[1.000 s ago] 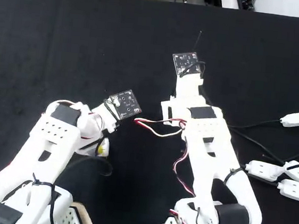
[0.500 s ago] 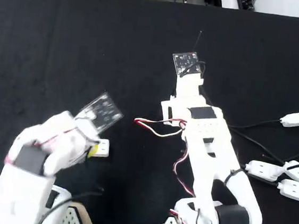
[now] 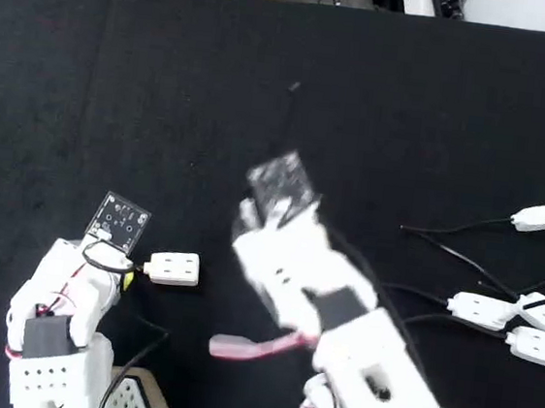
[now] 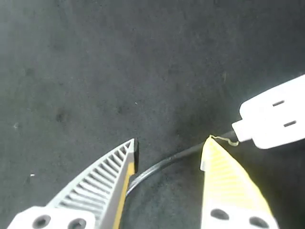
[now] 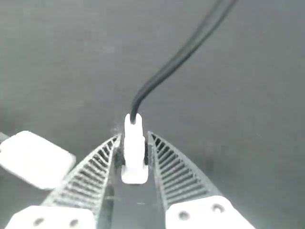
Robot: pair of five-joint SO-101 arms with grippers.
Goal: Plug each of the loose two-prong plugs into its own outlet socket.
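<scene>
A white outlet socket (image 3: 173, 268) with slots lies on the black table (image 3: 168, 86), its black cord (image 4: 162, 162) running back between the fingers of my left gripper (image 4: 171, 143). That gripper is open and sits just short of the socket (image 4: 274, 114). My right gripper (image 5: 134, 143) is shut on a small white two-prong plug (image 5: 134, 152), whose black cord (image 5: 181, 62) trails away over the table. The right arm (image 3: 295, 265) is mid-table and blurred. A white block (image 5: 33, 160) lies beside its fingers.
Several more white sockets (image 3: 481, 309) and a plug (image 3: 539, 216) with thin black cords lie clustered at the right edge. The left arm (image 3: 62, 309) is folded at the near left corner. The far half of the table is bare black cloth.
The left arm has pulled back toward the near left, uncovering the socket. The right arm has swung back and leftward from its far reach, carrying the plug and its cord.
</scene>
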